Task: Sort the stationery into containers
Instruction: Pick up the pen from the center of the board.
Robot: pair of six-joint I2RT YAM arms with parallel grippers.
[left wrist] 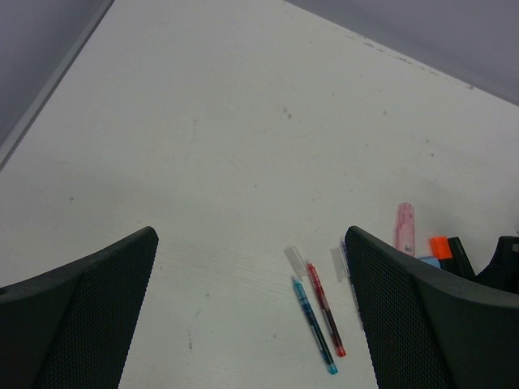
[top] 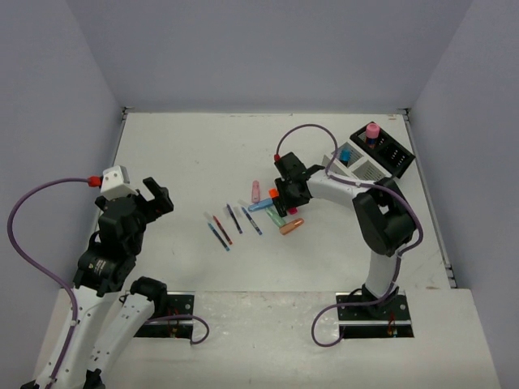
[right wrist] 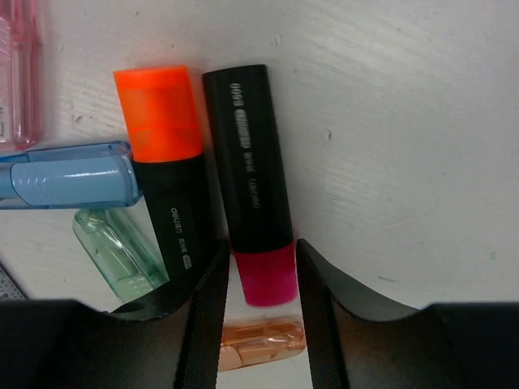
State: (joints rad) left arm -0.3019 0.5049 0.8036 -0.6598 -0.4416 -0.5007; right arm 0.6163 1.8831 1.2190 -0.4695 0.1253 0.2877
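Note:
My right gripper (right wrist: 262, 284) is down in the cluster of highlighters at mid-table (top: 280, 207). Its jaws straddle the pink cap of a black highlighter (right wrist: 251, 170), with a thin gap on each side. An orange-capped black highlighter (right wrist: 166, 162) lies against the left finger. Blue (right wrist: 73, 174), green (right wrist: 113, 255), clear orange (right wrist: 259, 340) and pink (right wrist: 20, 73) highlighters lie around them. Thin pens (top: 227, 225) lie to the left, among them a blue pen (left wrist: 315, 326) and a red pen (left wrist: 326, 309). My left gripper (left wrist: 251, 243) hangs open and empty above the table.
The white container (top: 357, 166) and the black container (top: 389, 150) stand at the back right. A stubby pink cylinder (top: 372, 130) stands in the black one, and a blue-topped item (top: 345, 154) in the white one. Walls enclose the table on three sides.

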